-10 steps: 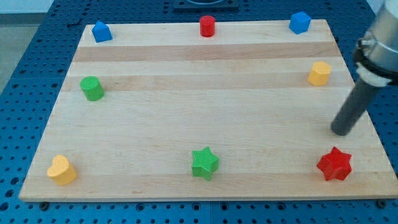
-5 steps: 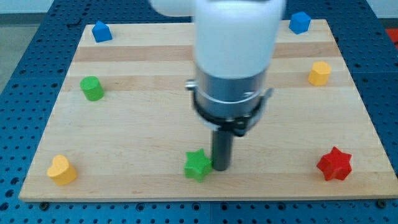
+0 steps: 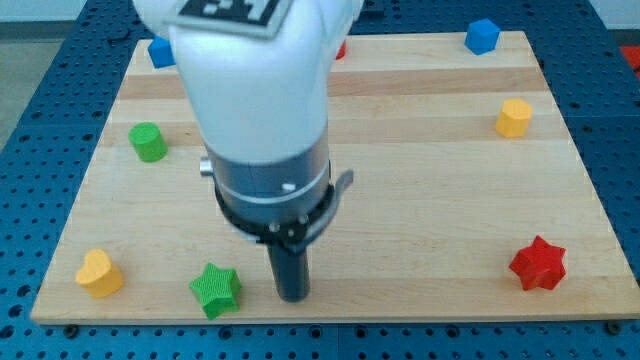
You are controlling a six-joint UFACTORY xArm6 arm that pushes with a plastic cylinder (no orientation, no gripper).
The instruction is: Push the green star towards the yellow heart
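8 small coloured blocks show on the pale wooden board (image 3: 420,200), which sits on a blue perforated table (image 3: 30,80). The green star-shaped block (image 3: 216,289) lies near the view's bottom edge, left of centre. My tip (image 3: 291,296), the lower end of the dark rod, stands just to the star's right; a narrow strip of board seems to show between them, though contact cannot be ruled out. No hand or jaws exist on this arm, only the plain rod, so nothing is gripped. The white and grey arm body (image 3: 262,120) fills the upper middle of the view and hides part of the board behind it.

The yellow heart-shaped block (image 3: 98,273) sits at the view's bottom left, near the star and slightly higher in the view, with clear board between the 2.

Other blocks, all well apart from the tip:
- green cylinder (image 3: 148,142), left side
- blue block (image 3: 160,51), top left, partly hidden by the arm
- red block (image 3: 340,49), top edge, only a sliver visible, shape unclear
- blue block (image 3: 482,35), top right
- yellow block (image 3: 514,117), right side
- red star-shaped block (image 3: 537,264), bottom right
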